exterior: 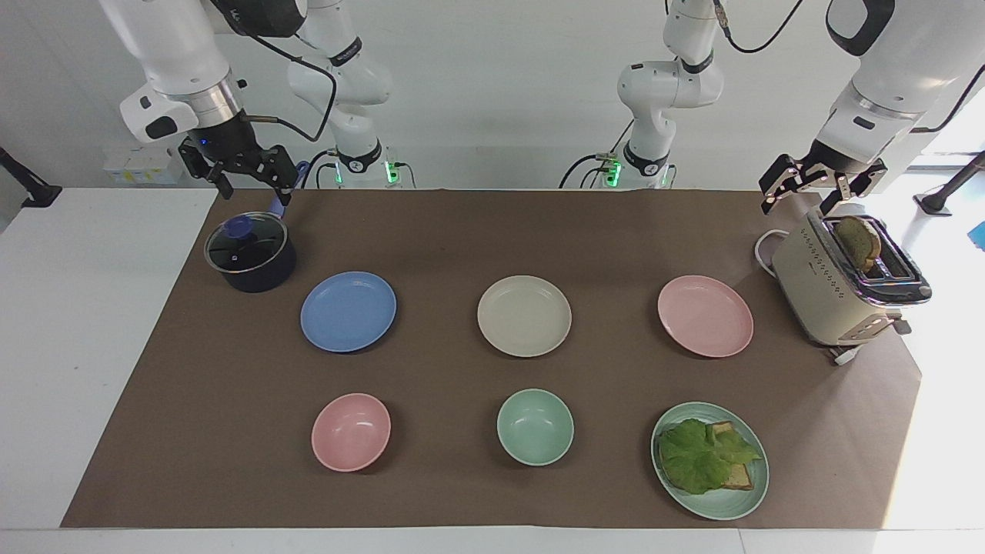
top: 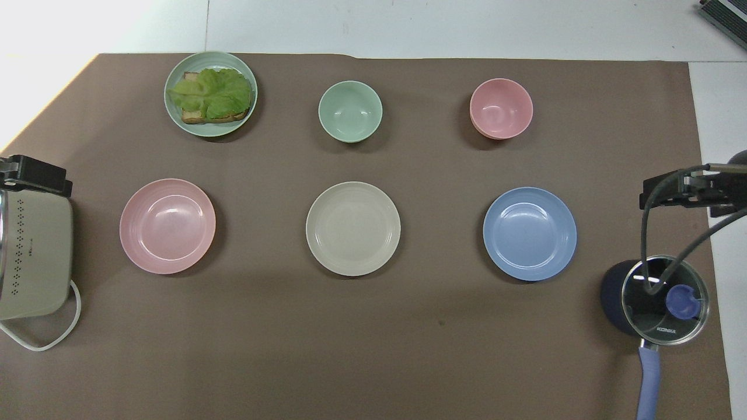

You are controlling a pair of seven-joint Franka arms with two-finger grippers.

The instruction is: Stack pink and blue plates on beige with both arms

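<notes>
Plates first, from the facing view. The blue plate (exterior: 348, 312), the beige plate (exterior: 524, 315) and the pink plate (exterior: 705, 315) lie in one row across the brown mat (exterior: 462, 231), well apart, with beige in the middle. Blue lies toward my right arm's end, near the pot (exterior: 250, 254); pink lies toward my left arm's end, near the toaster (exterior: 839, 288). I judge that this spacing gives each arm its own plate and a shared drop spot between them. Nothing is stacked yet.

My right gripper (exterior: 238, 165) hangs over the pot and my left gripper (exterior: 819, 192) hangs over the toaster. Both have their jaws spread wide and hold nothing. Both are raised off to the ends, which leaves the row uncovered.

A pink bowl (exterior: 351, 432), a green bowl (exterior: 535, 426) and a green plate (exterior: 723, 508) with lettuce on toast sit in a second row farther from me. They are clear of the path.

From overhead, pink (top: 167, 226), beige (top: 353, 228) and blue (top: 529, 233) read as equal rounds, shallow and glossy, each with a low raised rim and a flat centre. All three are empty and lie flat on the mat. The rims look thin, so I expect to pinch an edge rather than scoop. Equal size suggests that they will nest neatly on beige.
</notes>
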